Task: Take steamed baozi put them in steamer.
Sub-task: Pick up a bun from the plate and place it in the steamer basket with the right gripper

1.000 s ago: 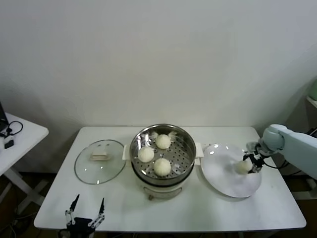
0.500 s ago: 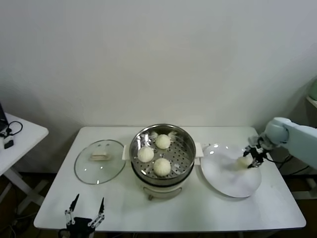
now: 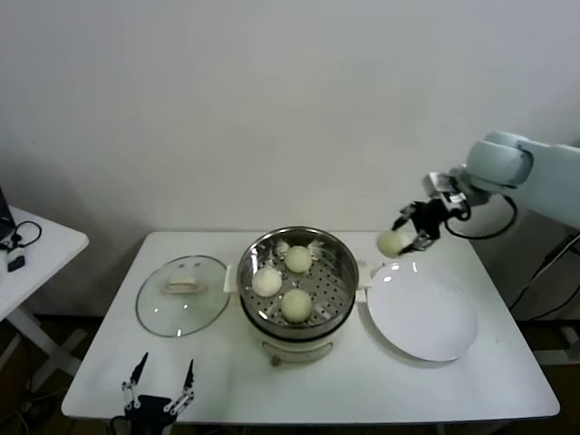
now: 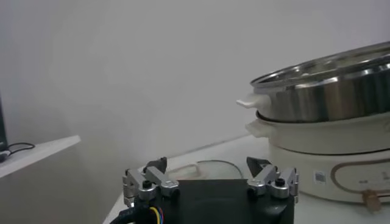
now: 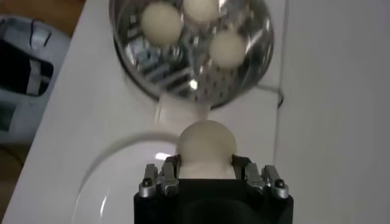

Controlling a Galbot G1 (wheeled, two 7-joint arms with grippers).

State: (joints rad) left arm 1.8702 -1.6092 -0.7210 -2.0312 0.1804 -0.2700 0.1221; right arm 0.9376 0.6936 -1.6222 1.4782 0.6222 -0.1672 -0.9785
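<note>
Right gripper [image 3: 410, 237], seen from the head, is clenched on the fourth baozi [image 3: 391, 243], carrying it in the air above the gap between the white plate [image 3: 435, 331] and the steamer [image 3: 340, 299], where three buns already sit; the left gripper [image 3: 159, 391] waits low by the table's near edge with its fingers spread. From the left wrist only the steamer's steel wall [image 4: 329, 97] shows, its contents hidden. From the right wrist the bun [image 5: 206, 146] bulges between the jaws, looking soft, light and easily dented, best held gently across its middle, though the contact points are hidden.
</note>
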